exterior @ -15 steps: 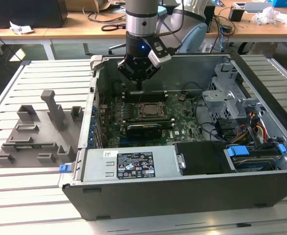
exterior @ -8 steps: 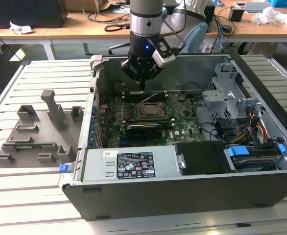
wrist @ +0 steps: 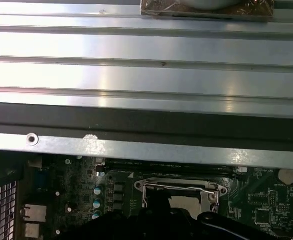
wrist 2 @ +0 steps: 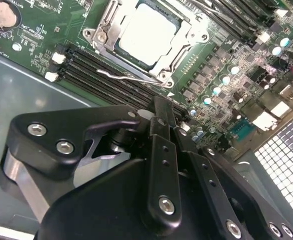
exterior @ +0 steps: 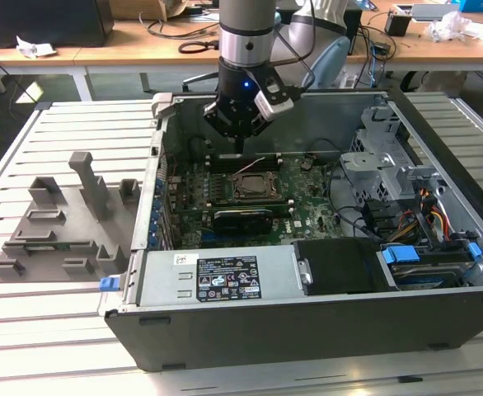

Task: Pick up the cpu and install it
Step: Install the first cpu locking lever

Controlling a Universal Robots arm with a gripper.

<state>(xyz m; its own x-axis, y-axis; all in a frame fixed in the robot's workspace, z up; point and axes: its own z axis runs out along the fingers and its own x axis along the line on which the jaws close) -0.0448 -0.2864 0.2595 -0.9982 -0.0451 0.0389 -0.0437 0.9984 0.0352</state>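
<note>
While seated in its socket, the cpu (wrist 2: 147, 34) shows a pale square top.

In the second wrist view the gripper (wrist 2: 159, 107) body covered the memory slots (wrist 2: 94, 75) nearest it, and its jaws stood too closely overlapped to tell their gap. The cpu (wrist 2: 147, 31) was in plain view. In the first wrist view the socket frame (wrist: 179, 192) was half hidden behind the gripper

The cpu (wrist 2: 147, 31), a pale silver-topped square, lies flat inside the motherboard socket (wrist 2: 162, 74).
</note>
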